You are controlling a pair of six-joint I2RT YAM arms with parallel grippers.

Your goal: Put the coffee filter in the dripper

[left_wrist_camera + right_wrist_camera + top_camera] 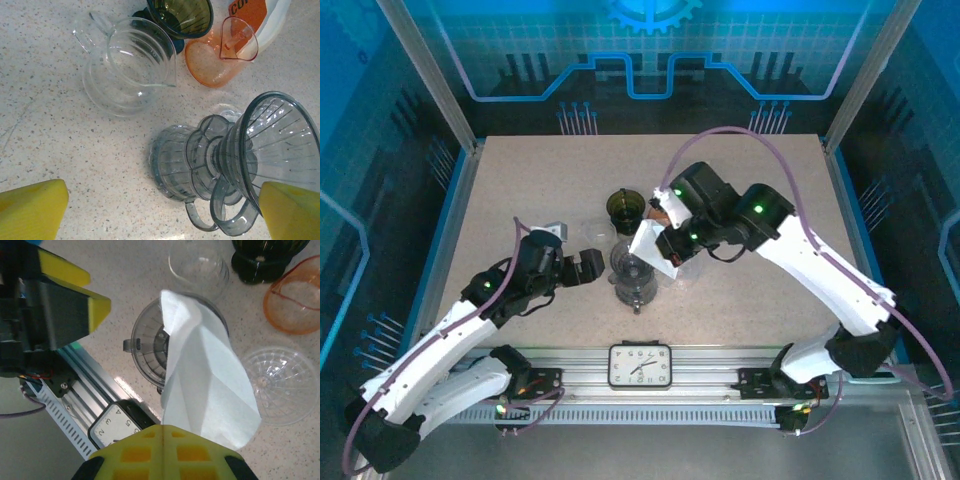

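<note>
The white paper coffee filter (207, 380) is pinched by one end in my right gripper (162, 435), whose yellow jaws are shut on it. Its free end reaches over the right side of the smoky grey dripper (150, 345); whether it touches the rim I cannot tell. From above, the filter (653, 250) hangs from the right gripper (667, 240) just over the dripper (632, 278). The dripper (280, 135) stands on a matching grey server (185, 165). My left gripper (586, 268) is open just left of it, with nothing between its yellow fingertips (35, 210).
Behind the dripper stand a clear glass pitcher (125, 70), a dark green dripper (182, 15) and an orange cup (217, 57). A clear ribbed dripper (285, 385) lies to the right. A clock (640, 365) sits on the front rail.
</note>
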